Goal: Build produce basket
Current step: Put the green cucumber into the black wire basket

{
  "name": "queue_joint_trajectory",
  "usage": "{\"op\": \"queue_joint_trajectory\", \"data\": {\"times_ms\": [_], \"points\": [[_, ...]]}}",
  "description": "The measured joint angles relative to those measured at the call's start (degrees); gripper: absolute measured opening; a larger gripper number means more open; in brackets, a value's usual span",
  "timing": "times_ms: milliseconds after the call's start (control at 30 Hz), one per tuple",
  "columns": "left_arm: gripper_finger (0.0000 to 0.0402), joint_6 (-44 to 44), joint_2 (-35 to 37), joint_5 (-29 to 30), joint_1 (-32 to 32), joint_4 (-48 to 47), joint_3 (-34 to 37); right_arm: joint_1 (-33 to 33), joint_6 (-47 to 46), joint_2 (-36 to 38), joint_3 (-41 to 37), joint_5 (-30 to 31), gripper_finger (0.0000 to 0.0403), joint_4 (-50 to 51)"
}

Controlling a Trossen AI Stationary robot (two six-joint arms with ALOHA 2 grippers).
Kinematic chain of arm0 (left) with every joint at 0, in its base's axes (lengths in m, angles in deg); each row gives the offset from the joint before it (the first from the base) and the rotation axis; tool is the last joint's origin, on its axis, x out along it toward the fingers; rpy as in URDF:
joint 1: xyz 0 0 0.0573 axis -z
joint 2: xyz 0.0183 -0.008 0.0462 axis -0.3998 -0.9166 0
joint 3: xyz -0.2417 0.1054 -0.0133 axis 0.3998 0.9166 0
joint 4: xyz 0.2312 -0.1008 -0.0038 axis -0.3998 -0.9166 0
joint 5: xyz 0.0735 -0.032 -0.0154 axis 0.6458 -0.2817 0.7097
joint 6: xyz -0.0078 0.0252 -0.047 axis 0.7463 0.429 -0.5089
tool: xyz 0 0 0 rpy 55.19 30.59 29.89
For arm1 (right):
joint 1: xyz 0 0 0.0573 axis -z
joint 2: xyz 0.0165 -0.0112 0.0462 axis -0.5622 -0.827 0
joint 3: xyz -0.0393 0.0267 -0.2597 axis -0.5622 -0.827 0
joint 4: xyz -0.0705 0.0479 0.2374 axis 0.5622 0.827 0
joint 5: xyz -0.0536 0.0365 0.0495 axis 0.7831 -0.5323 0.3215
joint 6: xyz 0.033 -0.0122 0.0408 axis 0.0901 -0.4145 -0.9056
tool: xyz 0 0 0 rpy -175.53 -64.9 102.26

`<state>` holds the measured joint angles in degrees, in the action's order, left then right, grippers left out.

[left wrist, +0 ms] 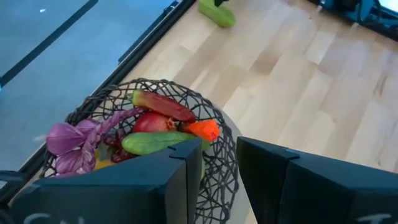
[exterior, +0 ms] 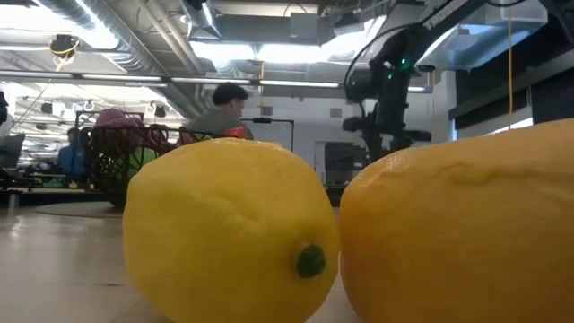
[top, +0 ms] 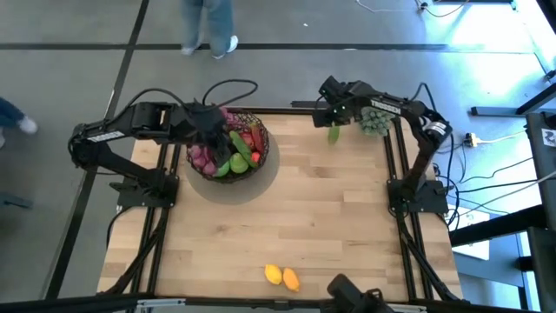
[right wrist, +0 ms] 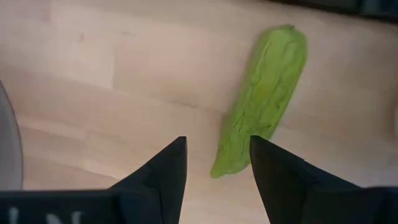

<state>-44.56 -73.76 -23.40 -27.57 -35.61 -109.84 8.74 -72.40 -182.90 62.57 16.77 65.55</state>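
The basket (top: 228, 152) sits near the bench's (top: 330, 217) far left corner, already loaded with produce: a braided string of purple bulbs (left wrist: 73, 144), a green pepper (left wrist: 158, 142), a red pomegranate (left wrist: 152, 121), an orange carrot (left wrist: 202, 129) and a long red-green piece (left wrist: 163, 104) along its far rim. The left gripper (left wrist: 219, 180) hangs right over the basket with its fingers (left wrist: 155, 186) a little apart and nothing between them. Over by the far right edge of the bench, the right gripper (right wrist: 217, 168) hovers low above the cucumber (right wrist: 264, 96), which lies flat on the wood; its fingers (right wrist: 165, 171) are spread, with the cucumber's tapered tip just ahead of the gap, not pinched. A pale-green bushy clump (top: 375, 119) rests at the far right corner beside that arm. Near the bench's front edge, well apart from everything else, a lemon (top: 273, 275) and a mango (top: 290, 279) lie touching. Beyond the bench, a person (exterior: 218, 112) stands in the room.
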Motion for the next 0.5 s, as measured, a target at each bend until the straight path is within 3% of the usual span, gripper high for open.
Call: {"op": "queue_joint_trajectory", "data": {"times_ms": [500], "points": [[0.009, 0.0, 0.0, -0.1, -2.4, 0.0, 0.0, 3.4, -2.4, -4.1, 0.0, 1.2, 0.0168, 1.2]]}}
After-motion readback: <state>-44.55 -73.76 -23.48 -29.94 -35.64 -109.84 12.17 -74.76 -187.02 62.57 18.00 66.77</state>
